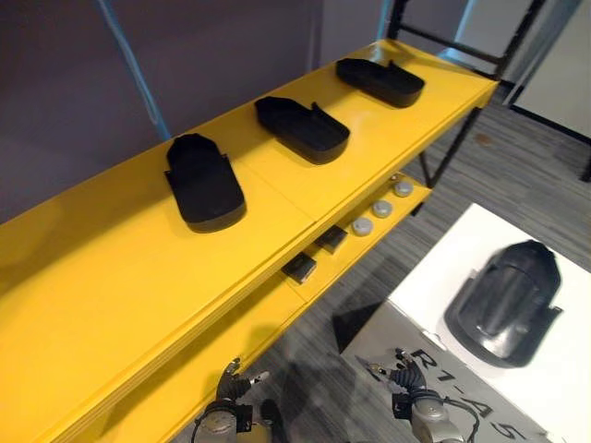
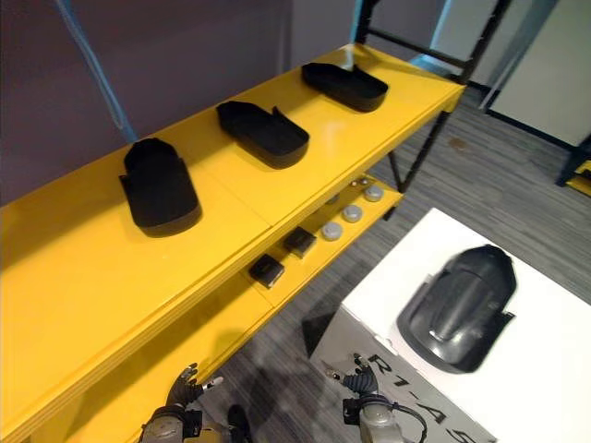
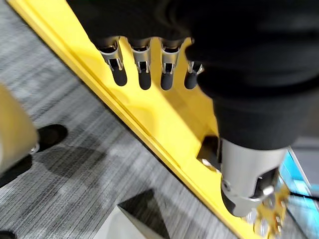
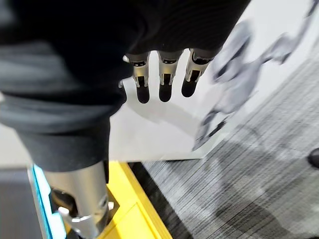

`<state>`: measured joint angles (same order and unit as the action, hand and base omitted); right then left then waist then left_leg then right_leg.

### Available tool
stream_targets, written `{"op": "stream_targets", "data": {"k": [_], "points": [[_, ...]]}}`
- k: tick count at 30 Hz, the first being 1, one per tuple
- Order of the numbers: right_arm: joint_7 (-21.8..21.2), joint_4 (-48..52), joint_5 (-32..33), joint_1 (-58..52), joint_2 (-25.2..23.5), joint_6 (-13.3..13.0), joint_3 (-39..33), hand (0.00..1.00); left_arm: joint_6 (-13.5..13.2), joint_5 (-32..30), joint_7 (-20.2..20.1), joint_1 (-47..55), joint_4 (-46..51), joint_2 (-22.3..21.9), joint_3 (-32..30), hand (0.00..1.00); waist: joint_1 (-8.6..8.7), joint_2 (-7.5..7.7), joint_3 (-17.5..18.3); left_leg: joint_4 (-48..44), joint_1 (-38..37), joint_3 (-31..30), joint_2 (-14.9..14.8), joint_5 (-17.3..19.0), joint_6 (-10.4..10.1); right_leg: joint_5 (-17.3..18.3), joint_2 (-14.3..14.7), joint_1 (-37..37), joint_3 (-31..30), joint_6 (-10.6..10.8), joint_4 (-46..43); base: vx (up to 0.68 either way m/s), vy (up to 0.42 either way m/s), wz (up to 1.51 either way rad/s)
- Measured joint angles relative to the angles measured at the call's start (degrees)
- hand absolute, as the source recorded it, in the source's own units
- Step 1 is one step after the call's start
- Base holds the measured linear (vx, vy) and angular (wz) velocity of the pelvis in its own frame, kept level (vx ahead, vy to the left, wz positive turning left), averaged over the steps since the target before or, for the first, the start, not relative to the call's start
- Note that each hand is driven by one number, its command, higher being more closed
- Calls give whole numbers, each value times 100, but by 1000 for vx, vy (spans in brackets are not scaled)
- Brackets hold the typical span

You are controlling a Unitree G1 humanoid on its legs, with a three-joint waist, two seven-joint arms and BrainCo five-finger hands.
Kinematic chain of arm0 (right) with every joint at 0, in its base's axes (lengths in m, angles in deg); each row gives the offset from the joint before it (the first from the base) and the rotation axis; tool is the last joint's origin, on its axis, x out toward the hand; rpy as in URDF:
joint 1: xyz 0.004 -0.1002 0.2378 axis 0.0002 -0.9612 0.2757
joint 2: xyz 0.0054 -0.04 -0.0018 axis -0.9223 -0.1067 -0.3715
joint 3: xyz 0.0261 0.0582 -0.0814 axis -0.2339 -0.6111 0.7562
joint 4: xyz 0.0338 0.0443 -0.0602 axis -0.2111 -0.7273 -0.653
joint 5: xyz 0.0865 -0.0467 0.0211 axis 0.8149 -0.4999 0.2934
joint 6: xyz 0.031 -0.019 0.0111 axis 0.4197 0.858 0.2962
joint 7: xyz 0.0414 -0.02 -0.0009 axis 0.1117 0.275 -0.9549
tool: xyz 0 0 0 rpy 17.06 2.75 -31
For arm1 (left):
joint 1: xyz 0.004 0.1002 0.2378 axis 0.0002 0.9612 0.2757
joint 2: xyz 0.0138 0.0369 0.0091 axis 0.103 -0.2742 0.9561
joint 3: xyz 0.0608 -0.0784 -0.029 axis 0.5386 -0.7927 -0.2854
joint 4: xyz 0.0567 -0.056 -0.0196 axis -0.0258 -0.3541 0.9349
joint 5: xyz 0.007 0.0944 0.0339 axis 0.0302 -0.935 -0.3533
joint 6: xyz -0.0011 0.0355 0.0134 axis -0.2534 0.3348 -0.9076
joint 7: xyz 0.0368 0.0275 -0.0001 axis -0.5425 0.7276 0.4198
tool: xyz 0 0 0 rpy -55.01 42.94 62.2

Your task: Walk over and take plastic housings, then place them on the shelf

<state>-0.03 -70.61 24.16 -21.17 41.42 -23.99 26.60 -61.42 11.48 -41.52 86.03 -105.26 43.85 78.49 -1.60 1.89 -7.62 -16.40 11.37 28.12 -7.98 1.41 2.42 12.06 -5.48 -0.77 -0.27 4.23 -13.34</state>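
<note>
Grey carpet floor, dark wall behind. A long yellow shelf runs diagonally, with three black plastic housings spaced apart on its top board: near housing, middle housing, far housing. The lower board holds small black boxes and grey round caps. On the right is a white table with a fourth housing lying on it. An open strip of carpet lies between the shelf edge and the table. Left hand and right hand hang low over it, fingers straight and relaxed, both empty.

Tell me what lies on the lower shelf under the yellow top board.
Two small black blocks and three grey round pieces near its front edge. The top board covers the rest of that shelf.
</note>
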Motion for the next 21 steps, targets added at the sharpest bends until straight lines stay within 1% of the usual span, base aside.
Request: {"op": "stream_targets", "data": {"k": [1,2,3,4,5,6,7,8,9,10,11,12,13,14,15,16,17,18,19,20,21], "points": [[0,-42,0,-2,-2,1,1,0,0,0,3,11,-8,5,-1,0,28,-35,-36,-108,-22,-138,-17,5,-25,-12,48,12,-110,-21,-20,-207,-123,-64],[1,-96,0,-14,9,1,0,0,-2,0,11,75,-11,-8,-8,0,65,-55,-83,-169,-61,-684,-7,-9,-76,-42,116,34,-333,-71,-35,-193,-105,-92],[2,-152,0,-24,24,1,2,0,-2,1,14,180,-12,-44,-18,0,64,-137,-84,-165,-80,-1285,-6,59,-245,-77,224,-26,-607,-124,-48,-186,-91,-106],[4,-152,1,-25,37,1,0,0,-3,2,15,224,-12,-69,-19,0,62,-187,-92,-138,-101,-1578,-10,127,-351,-75,287,-109,-781,-115,-96,-172,-39,-144],[7,-149,1,-6,93,1,0,0,-2,3,16,296,-38,-101,-18,0,32,-250,-115,8,-217,-1994,5,280,-582,-36,403,-312,-1161,-116,-221,-149,63,-145],[10,-144,2,-7,113,1,-3,0,1,3,16,289,-133,-87,-18,0,39,-235,-138,97,-305,-1990,54,396,-691,-38,431,-401,-1391,-120,-275,-155,136,-160],[14,-133,2,-67,122,2,-8,0,2,3,16,267,-197,-81,-11,0,87,-232,-173,174,-418,-1992,162,528,-686,-44,427,-439,-1579,-118,-239,-120,205,-129],[18,-130,3,-133,129,1,-10,0,0,3,15,247,-235,-81,1,0,82,-227,-194,185,-491,-1946,193,590,-669,-56,418,-441,-1699,-136,-164,-67,150,-108],[19,-130,3,-174,131,2,-10,0,0,1,16,239,-237,-68,1,0,84,-222,-199,197,-545,-1826,180,615,-657,-59,408,-443,-1778,-135,-113,-38,195,-113],[21,-130,3,-225,102,6,-4,0,0,-1,16,233,-239,-30,5,0,85,-203,-208,264,-684,-1571,185,684,-674,-74,365,-479,-1940,-122,-68,-8,165,-128],[17,-129,3,-226,73,6,6,0,0,-3,16,231,-249,9,30,0,99,-203,-205,333,-794,-1305,186,718,-661,-102,276,-577,-1922,-146,-59,-11,187,-127],[17,-128,3,-222,56,6,4,0,0,-4,16,226,-249,12,54,0,107,-207,-204,387,-854,-1162,159,729,-657,-145,183,-647,-1744,-203,-73,-4,107,-123],[16,-130,3,-217,5,6,10,0,-2,-6,21,215,-244,48,83,0,105,-232,-205,497,-953,-845,126,729,-658,-271,-62,-885,-983,-338,-338,8,88,-121],[9,-133,3,-192,-40,8,69,0,0,-6,27,227,-241,112,72,0,82,-196,-189,534,-1066,-513,77,693,-701,-358,-315,-1113,213,-455,-709,26,69,-118],[6,-133,3,-180,-39,7,119,0,3,-6,28,230,-249,138,71,0,101,-197,-185,503,-1105,-390,54,678,-673,-430,-452,-1144,721,-512,-816,94,22,-103],[1,-142,-2,-168,-32,6,126,0,2,-5,27,214,-249,137,70,0,147,-284,-169,410,-1159,-244,-32,677,-671,-563,-569,-1148,1623,-372,-914,162,-29,-92],[1,-144,-28,-170,-38,5,182,0,0,-7,30,216,-251,167,66,0,123,-295,-161,363,-1214,-222,-82,662,-666,-566,-548,-1106,1977,-397,-881,199,-66,-107],[-2,-137,-48,-153,-14,-5,247,0,3,-16,26,216,-294,188,76,0,165,-326,-157,266,-1274,-225,-149,663,-666,-564,-436,-1041,1894,-401,-753,212,-109,-103],[-1,-144,-48,-181,1,-4,249,0,3,-70,9,211,-355,173,83,0,226,-328,-162,-91,-1292,-200,-253,657,-644,-604,-356,-851,1761,-448,-582,197,-125,-86],[2,-141,-47,-242,28,-5,251,0,-15,-125,-6,209,-362,110,119,0,234,-285,-166,-41,-1319,-387,-211,879,-793,-640,-321,-643,1632,-463,-385,155,-93,-66],[10,-132,-44,-334,108,-6,223,0,-57,-130,-14,210,-355,55,155,0,268,-396,-133,109,-1280,-610,-209,767,-660,-667,-153,-465,1615,-457,-202,104,-32,-49]]}}
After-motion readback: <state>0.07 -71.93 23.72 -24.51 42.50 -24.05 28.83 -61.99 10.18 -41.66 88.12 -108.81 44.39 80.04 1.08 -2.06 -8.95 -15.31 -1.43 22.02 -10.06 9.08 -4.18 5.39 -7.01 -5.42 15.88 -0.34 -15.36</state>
